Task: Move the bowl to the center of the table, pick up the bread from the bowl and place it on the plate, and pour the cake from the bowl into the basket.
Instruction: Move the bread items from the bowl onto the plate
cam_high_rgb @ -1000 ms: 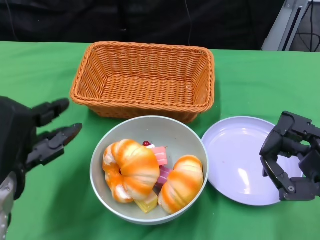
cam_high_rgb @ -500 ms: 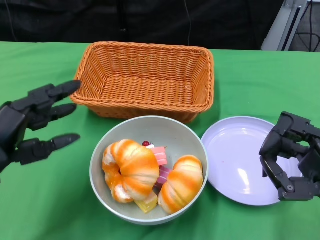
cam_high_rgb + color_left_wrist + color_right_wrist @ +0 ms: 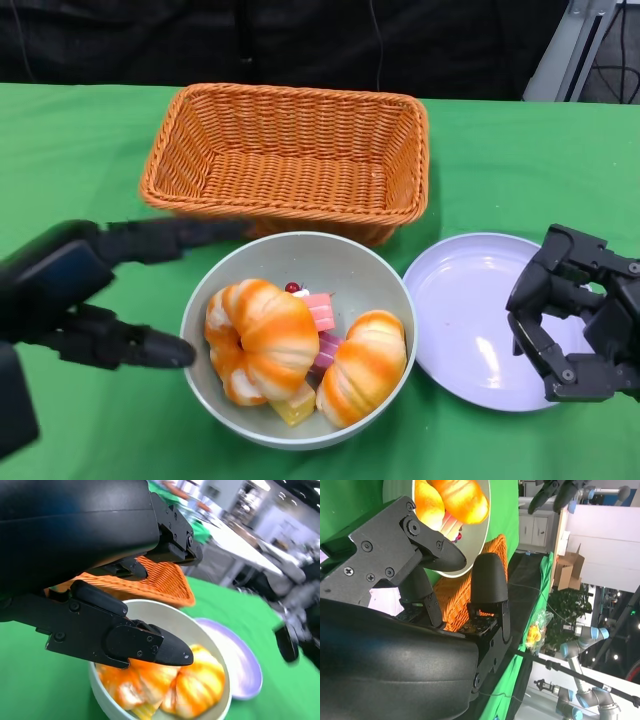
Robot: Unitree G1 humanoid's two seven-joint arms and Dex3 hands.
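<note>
Head view: bowl (image 3: 232,262) sits near mid-table, just in front of the basket (image 3: 290,155), with the plate (image 3: 470,300) just beside it on the robot's right. Two orange-glazed bread pieces (image 3: 265,335) fill most of the bowl; pink and yellow cake bits (image 3: 322,314) show between them. Left hand (image 3: 70,290) spread wide at the bowl's left rim, one finger lying along the far rim, another low beside the near-left wall — holding nothing. Touching the rim or just clear of it cannot be told. Right hand (image 3: 570,315) hovers over the plate's right part, fingers loosely curled and apart, nothing in them.

Right wrist view: right hand (image 3: 420,565) shows parted fingers with nothing between them; bowl (image 3: 470,540) and bread (image 3: 455,497) well beyond the fingertips, basket (image 3: 470,595) behind.

Left wrist view: left hand (image 3: 115,580) gaping, fingers (image 3: 130,642) bracketing the bowl (image 3: 155,622) — lower one over the near rim and above the bread (image 3: 200,685), upper ones toward the basket (image 3: 160,580). Plate (image 3: 240,665) past the bowl.

Judgement: bowl looks about centred, so the step in hand is either a final nudge or reaching for the bread. Next move calls for the left fingers to close round the bowl wall, or onto the nearer bread piece, without tipping the bowl
</note>
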